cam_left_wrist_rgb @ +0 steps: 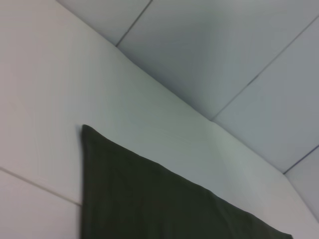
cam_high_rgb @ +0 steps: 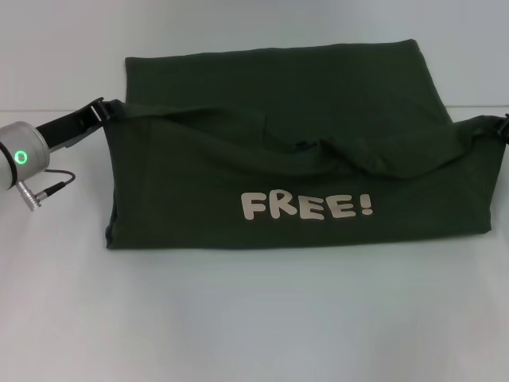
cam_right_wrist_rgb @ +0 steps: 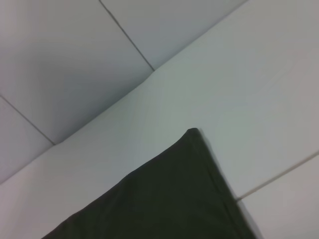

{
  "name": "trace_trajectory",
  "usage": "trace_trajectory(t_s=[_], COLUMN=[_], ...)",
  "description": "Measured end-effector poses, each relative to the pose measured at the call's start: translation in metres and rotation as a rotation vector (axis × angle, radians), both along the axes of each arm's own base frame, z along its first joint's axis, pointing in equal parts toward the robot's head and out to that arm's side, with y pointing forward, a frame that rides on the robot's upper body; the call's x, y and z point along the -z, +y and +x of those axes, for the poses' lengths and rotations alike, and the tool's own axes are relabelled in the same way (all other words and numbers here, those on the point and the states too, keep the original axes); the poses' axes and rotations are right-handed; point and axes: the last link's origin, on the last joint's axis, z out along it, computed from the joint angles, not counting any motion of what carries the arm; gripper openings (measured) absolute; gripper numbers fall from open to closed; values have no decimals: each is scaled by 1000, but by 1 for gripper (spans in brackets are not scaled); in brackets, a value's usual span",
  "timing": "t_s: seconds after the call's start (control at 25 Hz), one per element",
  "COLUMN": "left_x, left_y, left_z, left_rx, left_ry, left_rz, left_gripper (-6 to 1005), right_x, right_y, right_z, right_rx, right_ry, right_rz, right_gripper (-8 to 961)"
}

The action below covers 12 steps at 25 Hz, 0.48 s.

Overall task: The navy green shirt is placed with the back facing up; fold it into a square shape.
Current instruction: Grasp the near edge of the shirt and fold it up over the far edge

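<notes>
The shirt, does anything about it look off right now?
Yes. The navy green shirt is folded over so its cream "FREE!" lettering faces up, and a sagging, wrinkled ridge runs across it between the left tool and right tool.

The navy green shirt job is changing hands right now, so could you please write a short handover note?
Left gripper: at the shirt's left edge, apparently pinching the fabric.
Right gripper: at the right edge, mostly out of view.
The navy green shirt lies on the white table, a layer folded over so the FREE! lettering faces up.
Done: first fold underway.
Left: lay it flat, release, fold to a square.
</notes>
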Motion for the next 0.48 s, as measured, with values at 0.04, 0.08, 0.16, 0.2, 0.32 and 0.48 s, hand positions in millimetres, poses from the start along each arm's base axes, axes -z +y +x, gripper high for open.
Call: trace_trajectory(t_s=[0.04,0.08,0.16,0.2,0.32,0.48], left_x=[0,1,2,3,5,12], left_y=[0,0,0,0,1,2], left_z=[-1,-1,-2,-3,-3,-2], left_rx=[-5,-9,-15,-17,-22,-38], left_ry=[6,8,18,21,31,37], left_rz=[6,8,13,15,17,12], left_gripper=[3,3,3,3,3,2], right_x=[1,2,5,5,7,8], right_y=[0,1,2,3,5,5], right_z=[-1,-2,-5,-6,-7,-10], right_rx=[-4,-11,-24,-26,-25,-45], right_ry=[-6,-14,-32,-40,-55,-54], right_rz=[-3,-5,-10,-11,-10,0], right_gripper=[79,79,81,81,83,106])
